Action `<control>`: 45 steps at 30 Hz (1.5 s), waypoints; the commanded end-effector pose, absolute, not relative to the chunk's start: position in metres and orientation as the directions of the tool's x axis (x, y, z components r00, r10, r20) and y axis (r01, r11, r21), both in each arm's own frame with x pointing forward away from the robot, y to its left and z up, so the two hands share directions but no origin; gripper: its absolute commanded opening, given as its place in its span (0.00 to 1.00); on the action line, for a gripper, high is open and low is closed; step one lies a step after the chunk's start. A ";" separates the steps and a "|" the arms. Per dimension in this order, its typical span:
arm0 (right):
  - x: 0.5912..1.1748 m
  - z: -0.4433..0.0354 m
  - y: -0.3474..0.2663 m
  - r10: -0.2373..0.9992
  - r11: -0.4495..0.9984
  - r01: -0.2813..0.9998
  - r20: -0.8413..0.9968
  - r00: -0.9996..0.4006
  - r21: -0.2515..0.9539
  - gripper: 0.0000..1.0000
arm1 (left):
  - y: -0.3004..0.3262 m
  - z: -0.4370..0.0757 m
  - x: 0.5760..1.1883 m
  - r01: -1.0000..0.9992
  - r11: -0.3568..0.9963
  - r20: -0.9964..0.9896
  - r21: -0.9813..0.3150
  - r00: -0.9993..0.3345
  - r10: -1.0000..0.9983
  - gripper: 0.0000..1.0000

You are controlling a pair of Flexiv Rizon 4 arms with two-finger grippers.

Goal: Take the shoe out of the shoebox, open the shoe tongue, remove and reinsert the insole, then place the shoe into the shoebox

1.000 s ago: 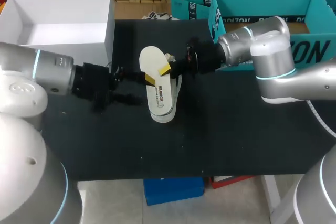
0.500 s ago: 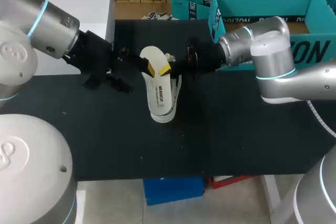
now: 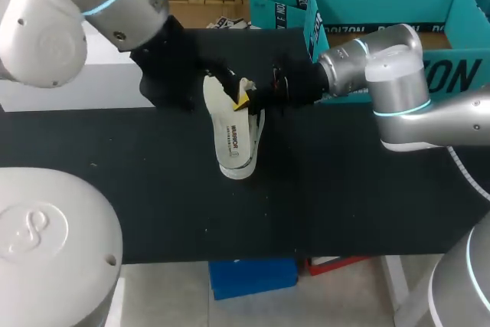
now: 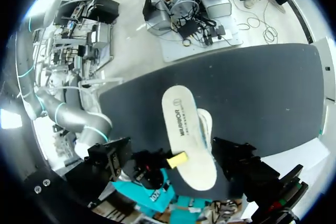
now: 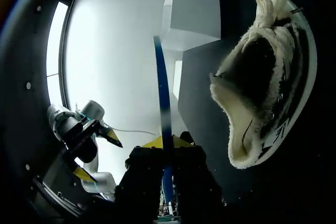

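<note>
The right claw [image 3: 246, 97] is clamped on the long edge of the insole [image 3: 228, 132] near its far end (seen edge-on in its own wrist view). From there the insole's long axis runs toward the robot. It is held in the air above the shoe [image 3: 255, 139], which stands on its sole on the surface [image 3: 344, 189], mouth toward that claw. The left claw [image 3: 190, 82], which is open, is just beside the same far end.

Table contents by count. Shoes: one, a white shoe [image 3: 258, 129] near the table's middle. Insoles: one, a pale insole [image 3: 228, 124]. Shoeboxes: one, a white shoebox [image 3: 69, 89] at the far left corner. Robot arms: two. Grippers: two, the left gripper [image 3: 207, 82] and the right gripper [image 3: 246, 99], one per arm.
</note>
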State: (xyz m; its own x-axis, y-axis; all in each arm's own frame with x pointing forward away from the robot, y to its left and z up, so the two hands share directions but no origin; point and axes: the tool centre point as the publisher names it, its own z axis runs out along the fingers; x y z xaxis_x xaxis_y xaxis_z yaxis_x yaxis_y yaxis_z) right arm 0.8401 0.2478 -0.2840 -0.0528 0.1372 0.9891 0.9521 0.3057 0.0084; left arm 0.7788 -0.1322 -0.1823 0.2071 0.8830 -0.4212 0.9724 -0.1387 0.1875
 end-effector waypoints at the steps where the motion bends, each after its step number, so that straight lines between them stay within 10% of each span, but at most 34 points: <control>1: 0.841 -0.285 0.249 0.139 0.306 0.952 0.989 -0.053 0.008 0.00 | -0.136 -0.180 0.775 0.953 -0.168 0.186 0.252 0.123 0.975 1.00; 45: 0.841 -0.285 0.249 0.139 0.306 0.952 0.989 -0.053 0.008 0.00 | -0.155 -0.202 0.790 0.974 0.082 -0.005 0.211 -0.083 0.997 1.00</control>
